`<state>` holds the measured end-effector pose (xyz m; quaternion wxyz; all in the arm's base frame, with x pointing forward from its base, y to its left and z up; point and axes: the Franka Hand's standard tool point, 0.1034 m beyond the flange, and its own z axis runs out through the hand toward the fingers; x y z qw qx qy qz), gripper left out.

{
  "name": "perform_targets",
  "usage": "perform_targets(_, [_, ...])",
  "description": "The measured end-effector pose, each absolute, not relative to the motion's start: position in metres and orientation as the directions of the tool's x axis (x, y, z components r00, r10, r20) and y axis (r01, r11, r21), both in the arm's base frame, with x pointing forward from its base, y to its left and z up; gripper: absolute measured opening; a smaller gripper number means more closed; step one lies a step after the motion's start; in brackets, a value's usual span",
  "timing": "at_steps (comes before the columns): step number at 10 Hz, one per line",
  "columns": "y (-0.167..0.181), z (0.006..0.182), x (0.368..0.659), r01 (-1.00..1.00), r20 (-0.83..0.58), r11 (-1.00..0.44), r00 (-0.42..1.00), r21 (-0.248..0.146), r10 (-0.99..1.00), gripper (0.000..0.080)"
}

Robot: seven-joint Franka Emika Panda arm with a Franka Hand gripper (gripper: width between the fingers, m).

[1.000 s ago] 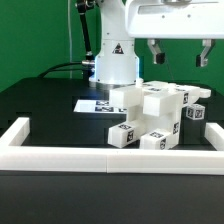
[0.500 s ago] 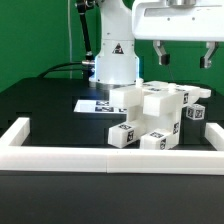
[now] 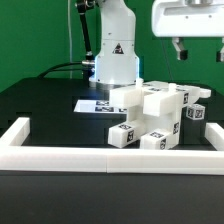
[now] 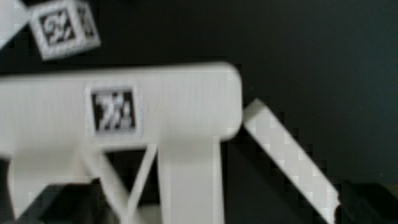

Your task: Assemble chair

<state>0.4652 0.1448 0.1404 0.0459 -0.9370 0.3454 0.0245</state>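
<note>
The chair (image 3: 155, 120) is a stepped cluster of white blocky parts with black-and-white tags. It stands on the black table just behind the front rail. My gripper (image 3: 200, 48) hangs high above the chair's right side, well clear of it. Its two dark fingers (image 3: 180, 47) are spread apart with nothing between them. The wrist view is blurred. It shows a broad white chair part with a tag (image 4: 116, 105), thin white bars below it, and another tagged white piece (image 4: 63, 25) apart from it.
A long white border rail (image 3: 100, 158) runs along the table's front and turns back at both ends. The marker board (image 3: 92, 104) lies flat behind the chair, by the arm's white base (image 3: 115, 60). A green wall stands behind.
The gripper has moved steadily toward the exterior view's right, staying open and empty. The chair has not moved.
</note>
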Motion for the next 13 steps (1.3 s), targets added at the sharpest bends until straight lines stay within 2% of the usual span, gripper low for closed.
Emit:
perform_targets(4, [0.147,0.134,0.463,-0.650,-0.079,-0.758,0.760,-0.060,-0.645,0.0649])
perform_targets(5, [0.155,0.131,0.451,-0.695,-0.075,-0.717,0.719,-0.060,-0.691,0.0649])
perform_targets(7, [0.176,0.122,0.422,-0.668,-0.062,-0.741,0.744,-0.069,-0.665,0.0649])
perform_targets(8, [0.184,0.119,0.414,-0.625,-0.050,-0.779,0.781,-0.055,-0.623,0.0649])
perform_targets(10, [0.186,0.113,0.412,-0.603,-0.035,-0.794,0.798,-0.082,-0.602,0.0649])
perform_targets(13, [0.185,0.112,0.413,-0.575,-0.029,-0.814,0.818,-0.085,-0.575,0.0649])
